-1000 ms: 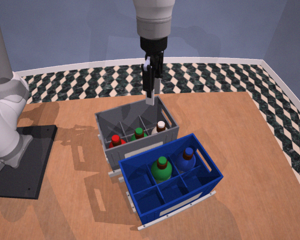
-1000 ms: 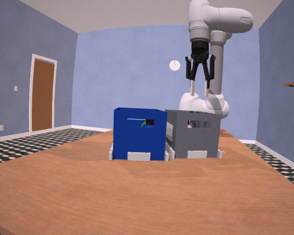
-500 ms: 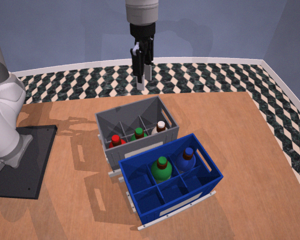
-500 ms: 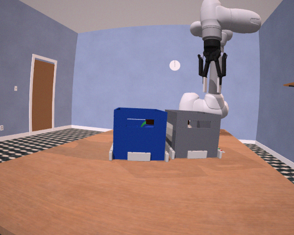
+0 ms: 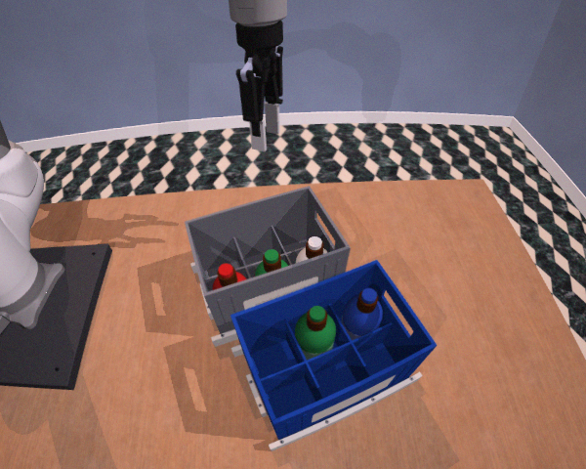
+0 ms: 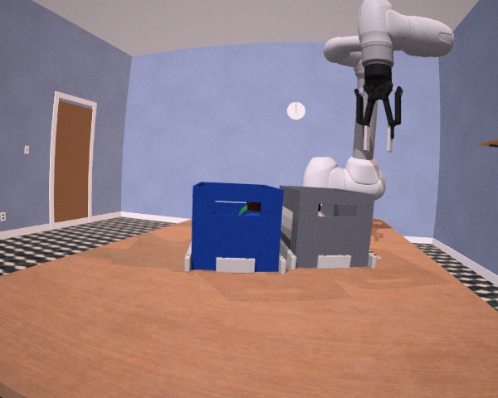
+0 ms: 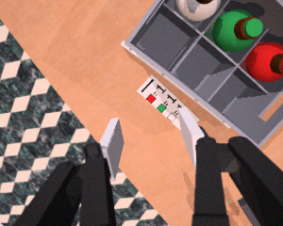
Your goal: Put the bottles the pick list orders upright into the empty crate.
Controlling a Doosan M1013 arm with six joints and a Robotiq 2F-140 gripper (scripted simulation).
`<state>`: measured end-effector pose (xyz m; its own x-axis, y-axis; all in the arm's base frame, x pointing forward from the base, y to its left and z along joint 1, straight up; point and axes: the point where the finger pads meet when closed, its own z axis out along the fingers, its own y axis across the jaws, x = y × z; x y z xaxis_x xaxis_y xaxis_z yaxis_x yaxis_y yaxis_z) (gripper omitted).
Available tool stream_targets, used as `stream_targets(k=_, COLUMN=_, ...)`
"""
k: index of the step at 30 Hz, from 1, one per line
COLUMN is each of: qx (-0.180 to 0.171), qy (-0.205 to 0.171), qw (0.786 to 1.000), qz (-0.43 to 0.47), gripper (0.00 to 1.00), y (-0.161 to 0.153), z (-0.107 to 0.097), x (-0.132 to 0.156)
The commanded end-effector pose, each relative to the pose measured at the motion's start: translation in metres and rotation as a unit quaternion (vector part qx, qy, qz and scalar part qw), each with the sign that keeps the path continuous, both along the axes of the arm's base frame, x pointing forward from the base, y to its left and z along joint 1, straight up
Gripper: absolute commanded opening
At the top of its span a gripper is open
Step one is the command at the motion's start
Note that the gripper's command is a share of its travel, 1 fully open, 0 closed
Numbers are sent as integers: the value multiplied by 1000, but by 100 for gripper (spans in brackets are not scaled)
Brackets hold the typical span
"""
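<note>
The grey crate (image 5: 227,305) (image 6: 333,235) holds a red bottle (image 5: 226,273) (image 7: 264,61), a green bottle (image 5: 271,260) (image 7: 231,33) and a white bottle (image 5: 313,244) (image 7: 198,7), upright in its row beside the blue crate (image 5: 296,424) (image 6: 236,235). The blue crate holds another green bottle (image 5: 314,333) and a blue bottle (image 5: 362,315). The pick list (image 7: 155,93) shows red 1, green 1, and a white line whose number is partly hidden by a finger. My gripper (image 5: 266,139) (image 6: 378,148) (image 7: 150,125) is partly open and empty, high above the pick-list side of the grey crate.
White rails (image 5: 351,409) sit along the bases of both crates, which stand close together on the wooden table (image 5: 484,303). The robot's dark base plate (image 5: 81,322) is at the left in the top view. The table edge runs near the pick list.
</note>
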<state>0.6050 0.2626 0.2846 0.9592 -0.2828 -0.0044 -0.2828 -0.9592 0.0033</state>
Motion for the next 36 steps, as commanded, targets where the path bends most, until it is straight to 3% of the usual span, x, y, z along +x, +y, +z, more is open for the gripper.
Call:
stream_targets(k=1, qx=0, qy=0, qw=1000, qz=0, gripper=38, y=15, z=6, x=-11)
stream_targets(k=36, qx=0, qy=0, qw=1000, qz=0, gripper=38, y=134, z=56, x=-97)
